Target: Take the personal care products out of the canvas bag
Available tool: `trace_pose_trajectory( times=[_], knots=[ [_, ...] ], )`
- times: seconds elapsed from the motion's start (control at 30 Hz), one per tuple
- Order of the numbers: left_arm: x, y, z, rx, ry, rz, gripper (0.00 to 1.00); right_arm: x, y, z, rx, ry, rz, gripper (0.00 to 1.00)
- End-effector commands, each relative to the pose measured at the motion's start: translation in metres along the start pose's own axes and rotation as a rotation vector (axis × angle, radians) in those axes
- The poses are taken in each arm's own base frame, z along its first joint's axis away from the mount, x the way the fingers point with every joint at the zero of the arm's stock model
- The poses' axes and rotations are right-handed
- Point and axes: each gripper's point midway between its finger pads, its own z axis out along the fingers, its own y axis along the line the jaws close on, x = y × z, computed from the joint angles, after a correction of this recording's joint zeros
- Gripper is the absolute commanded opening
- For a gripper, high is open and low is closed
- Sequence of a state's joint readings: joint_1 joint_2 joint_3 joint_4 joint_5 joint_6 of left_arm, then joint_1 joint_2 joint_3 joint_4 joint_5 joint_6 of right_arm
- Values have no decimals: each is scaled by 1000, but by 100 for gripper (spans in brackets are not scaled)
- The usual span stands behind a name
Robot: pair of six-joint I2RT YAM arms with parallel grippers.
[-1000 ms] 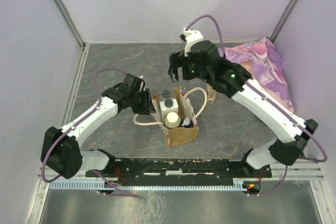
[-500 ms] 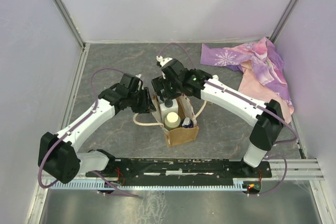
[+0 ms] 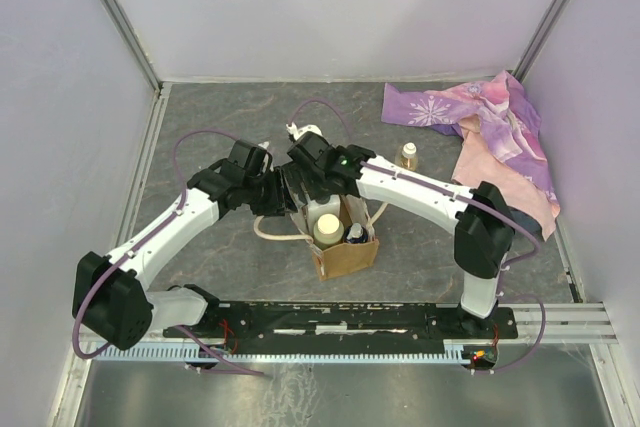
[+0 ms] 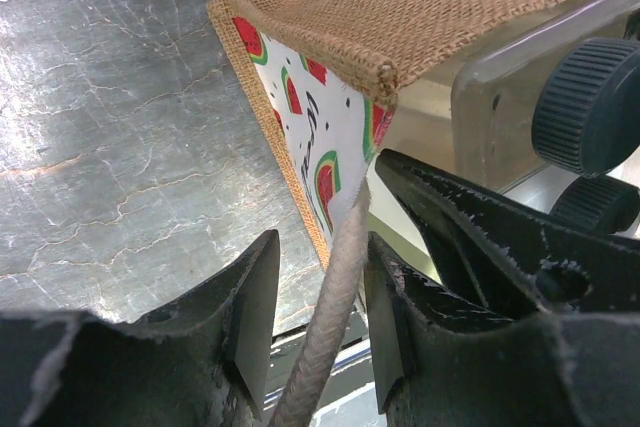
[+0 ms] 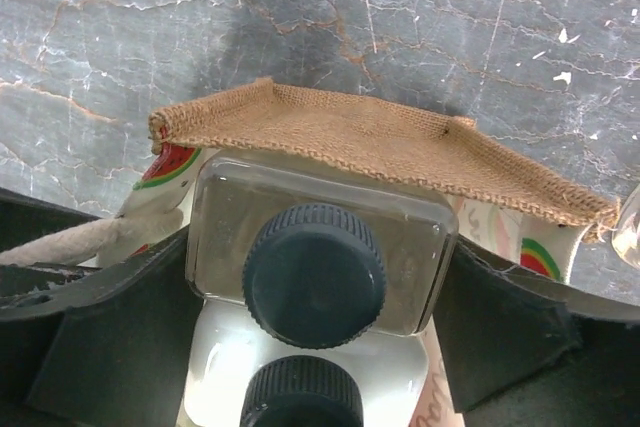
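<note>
The tan canvas bag point(image 3: 350, 257) stands mid-table, its watermelon panel point(image 4: 320, 127) in the left wrist view. My left gripper point(image 3: 278, 195) is shut on the bag's cream rope handle point(image 4: 335, 287) at its left side. My right gripper point(image 3: 312, 187) is down in the bag's far end, its fingers point(image 5: 100, 337) closing on both sides of a clear boxy dark-capped bottle point(image 5: 315, 272). A white dark-capped bottle point(image 5: 300, 397) stands right in front of it. The cream-capped round bottle point(image 3: 328, 230) and the dark blue and white one point(image 3: 355, 235) are in the bag. The slim yellowish bottle point(image 3: 407, 155) stands on the table.
The purple-pink floral cloth point(image 3: 490, 122) lies bunched at the back right, just beyond the slim bottle. The bag's right handle point(image 3: 380, 209) loops out under my right arm. Walls close in the table on three sides.
My right arm has swung left from the back right and come down over the bag's far end, around the boxy bottle. The left arm has stayed on the handle.
</note>
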State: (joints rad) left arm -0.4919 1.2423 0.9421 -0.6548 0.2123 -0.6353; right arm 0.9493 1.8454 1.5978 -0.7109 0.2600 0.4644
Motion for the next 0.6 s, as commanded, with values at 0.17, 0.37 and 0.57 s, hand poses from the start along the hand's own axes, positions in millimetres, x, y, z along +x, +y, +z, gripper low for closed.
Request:
trace_pose_trajectory(
  times=[0.17,0.37,0.57],
  knots=[
    [-5,-5,-9,28,-32,4,3,-64,-13,-45,65,-269,66,68],
    [-6,-6,-7,27,-25,6,3,-99,-20,-92,56,-394,88,58],
    [-3,-5,-6,29,-18,6,3,-136,-32,-146,66,-524,98,57]
  ],
)
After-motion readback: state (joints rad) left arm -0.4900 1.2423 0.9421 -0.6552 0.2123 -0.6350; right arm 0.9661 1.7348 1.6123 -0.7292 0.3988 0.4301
